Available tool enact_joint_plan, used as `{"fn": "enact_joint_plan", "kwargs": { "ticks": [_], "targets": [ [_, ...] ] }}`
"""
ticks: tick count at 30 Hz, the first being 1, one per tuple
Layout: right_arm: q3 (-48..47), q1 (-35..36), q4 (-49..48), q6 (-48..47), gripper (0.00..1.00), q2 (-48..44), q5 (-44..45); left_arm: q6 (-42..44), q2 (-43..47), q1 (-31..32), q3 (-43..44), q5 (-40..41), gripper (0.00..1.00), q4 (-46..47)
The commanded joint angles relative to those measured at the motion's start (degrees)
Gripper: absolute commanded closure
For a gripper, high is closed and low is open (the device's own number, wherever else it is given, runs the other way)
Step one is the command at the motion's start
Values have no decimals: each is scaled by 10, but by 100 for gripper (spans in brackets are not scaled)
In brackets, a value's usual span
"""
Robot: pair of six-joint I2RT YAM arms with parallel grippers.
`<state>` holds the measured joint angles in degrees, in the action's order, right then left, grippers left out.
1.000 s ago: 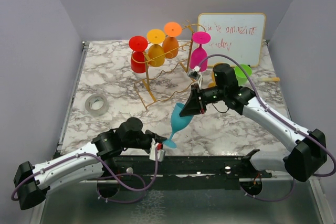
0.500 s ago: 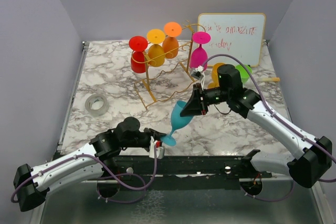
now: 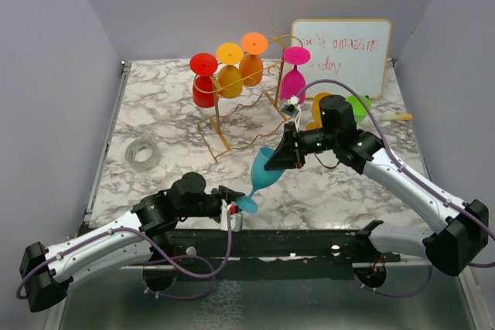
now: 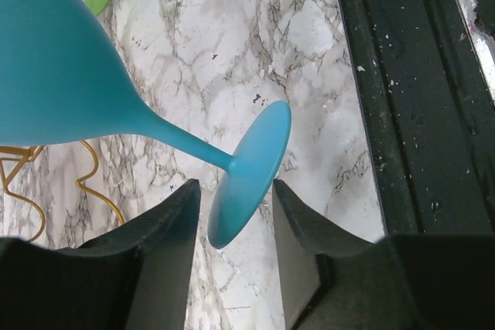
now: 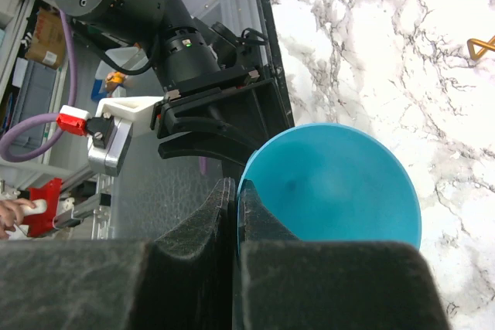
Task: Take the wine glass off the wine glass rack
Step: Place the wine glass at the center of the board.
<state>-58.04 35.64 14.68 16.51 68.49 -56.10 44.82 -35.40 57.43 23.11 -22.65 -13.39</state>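
Left gripper [image 4: 234, 195] jaws have parted since a second ago and stand spread either side of the disc foot of the teal wine glass [image 3: 264, 171]. Right gripper [image 5: 236, 189] pinches the rim, holding the smooth matte glass tilted over the marble table [image 3: 155, 106], near the gold wire wine glass rack [image 3: 217, 121].

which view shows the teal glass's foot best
Left wrist: the foot sits large between the left end effector's parted fingers. The top view shows it small; the right wrist shows only the bowl, rim pinched by the right end effector.
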Motion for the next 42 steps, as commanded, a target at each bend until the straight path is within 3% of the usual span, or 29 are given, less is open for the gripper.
{"fn": "enact_joint_plan", "kwargs": {
  "ticks": [1, 7, 8, 9, 10, 19, 23, 30, 36, 42],
  "targets": [
    [-8, 4, 6, -2, 100, 7, 28, -12, 4, -2, 8, 9, 52, 2],
    [-15, 4, 36, -8, 99, 10, 95, -19, 3, -2, 12, 12, 32, 2],
    [-15, 4, 41, -10, 99, 9, 106, -19, 4, -2, 12, 12, 23, 3],
    [-16, 4, 45, -11, 100, 8, 118, -20, 5, -2, 12, 12, 4, 2],
    [-16, 4, 49, -12, 100, 6, 132, -20, 5, -2, 12, 13, 2, 2],
    [-13, 4, 80, -9, 100, -15, 273, -47, 33, -2, 13, 34, 1, 19],
    [-15, 4, 85, 4, 100, -18, 328, -115, 55, -2, 18, 85, 1, 44],
    [-16, 4, 129, 16, 99, -20, 417, -161, 112, -3, -16, 187, 1, 124],
    [-26, 4, 174, 11, 99, -33, 463, -316, 148, -2, -30, 219, 1, 186],
    [-10, 4, 160, 8, 99, -76, 456, -445, 114, -3, 19, 302, 1, 142]
  ]
}}
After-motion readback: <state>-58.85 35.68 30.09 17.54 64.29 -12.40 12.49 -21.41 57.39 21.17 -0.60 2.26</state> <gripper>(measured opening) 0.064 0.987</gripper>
